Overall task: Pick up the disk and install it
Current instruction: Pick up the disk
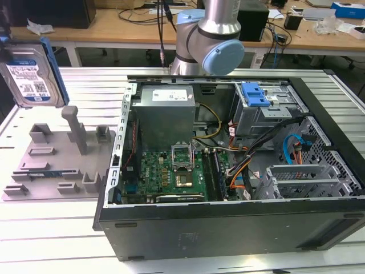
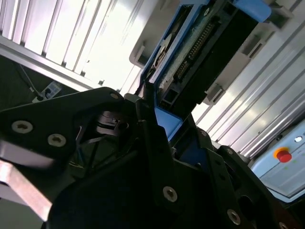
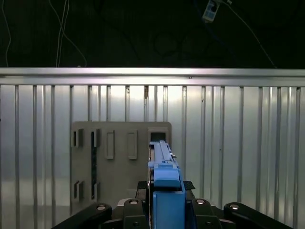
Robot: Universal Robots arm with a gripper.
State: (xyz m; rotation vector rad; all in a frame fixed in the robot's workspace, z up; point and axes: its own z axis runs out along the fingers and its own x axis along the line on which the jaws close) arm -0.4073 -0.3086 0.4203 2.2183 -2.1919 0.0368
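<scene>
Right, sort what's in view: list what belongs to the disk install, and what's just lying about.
Job: the disk, clamped in the gripper; the open computer case; its open drive cage at the front right.
Lying about: grey holder tray; clutter on the wooden bench behind; red button box.

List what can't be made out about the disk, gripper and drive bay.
- Exterior view: the disk is cut off by the picture's left edge.
- First wrist view: the disk's blue rail hides where the gripper touches it.
- Exterior view: the cage's near wall hides part of the inside of the drive bay.
</scene>
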